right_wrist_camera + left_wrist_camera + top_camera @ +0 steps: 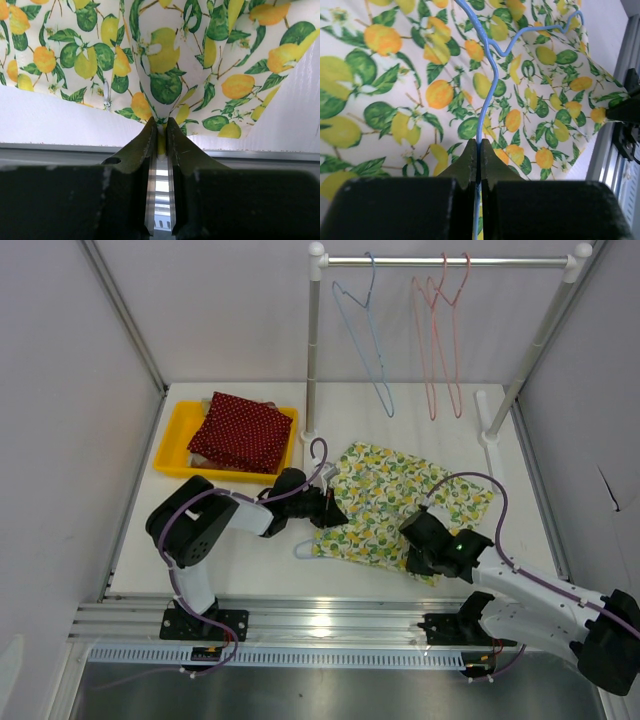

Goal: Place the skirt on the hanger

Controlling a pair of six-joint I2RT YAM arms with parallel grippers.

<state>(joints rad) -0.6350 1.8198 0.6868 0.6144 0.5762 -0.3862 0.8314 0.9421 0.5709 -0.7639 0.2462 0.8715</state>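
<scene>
The lemon-print skirt [400, 495] lies spread on the white table. My left gripper [335, 512] is at the skirt's left edge and is shut on the thin blue hanger wire [485, 100]. The wire runs up over the skirt [395, 100] from the shut jaws [479, 150]. A pale bit of the hanger [304, 551] sticks out by the skirt's near left corner. My right gripper [415, 558] is at the skirt's near edge. In the right wrist view it [160, 127] is shut on a pinched fold of the skirt [165, 65], lifted slightly off the table.
A yellow tray [172, 438] at the back left holds a red dotted cloth [240, 430]. A clothes rack [313, 350] stands at the back, with a blue hanger [365, 335] and pink hangers [440, 340] on its rail. The table's front edge [50, 147] is just below my right gripper.
</scene>
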